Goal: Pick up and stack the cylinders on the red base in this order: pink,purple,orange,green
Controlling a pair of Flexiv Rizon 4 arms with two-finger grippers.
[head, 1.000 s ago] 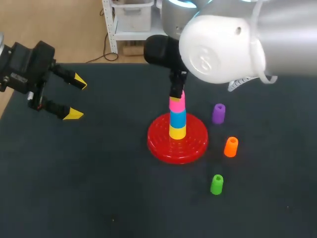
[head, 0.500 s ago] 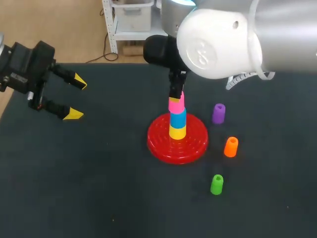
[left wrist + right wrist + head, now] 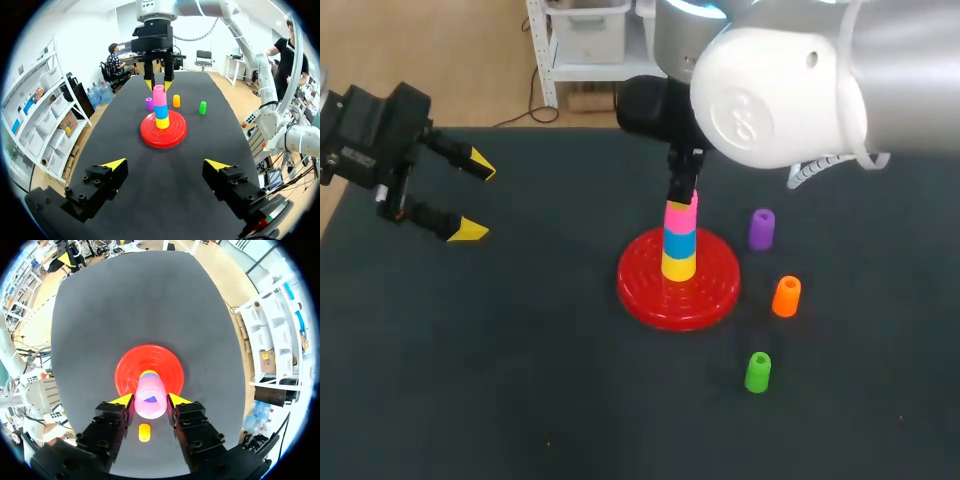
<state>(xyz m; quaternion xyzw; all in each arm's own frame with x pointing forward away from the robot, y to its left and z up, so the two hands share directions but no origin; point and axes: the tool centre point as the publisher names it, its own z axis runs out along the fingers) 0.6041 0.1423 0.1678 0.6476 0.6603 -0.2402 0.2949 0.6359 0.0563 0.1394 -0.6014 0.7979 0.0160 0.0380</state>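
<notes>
pink cylinder [image 3: 680,214] is sitting upright at the top of a short tower just right of the frame's centre in the head view. it is resting on a blue cylinder [image 3: 679,240], which is resting on a yellow cylinder [image 3: 679,265]. the whole tower is standing at the middle of the red base [image 3: 645,285].

the right arm is entering from the upper right of the frame, and the right gripper [image 3: 150,399] is hanging straight over the tower. its fingers are standing only narrowly apart, one on each side of the pink cylinder's upper part. in the right wrist view both yellow tips are pressing against its sides, so it is gripping that piece.

the purple cylinder [image 3: 761,229] is standing upright to the right of the base. the orange cylinder [image 3: 786,296] is standing below it, near the base's rim, and the green cylinder [image 3: 758,372] is lower again, toward the lower right. all three are standing apart from one another on the dark table [image 3: 520,380].

the left gripper [image 3: 474,197] is hanging at the upper left of the frame, well apart from the base. its fingers are spreading wide and holding nothing.
</notes>
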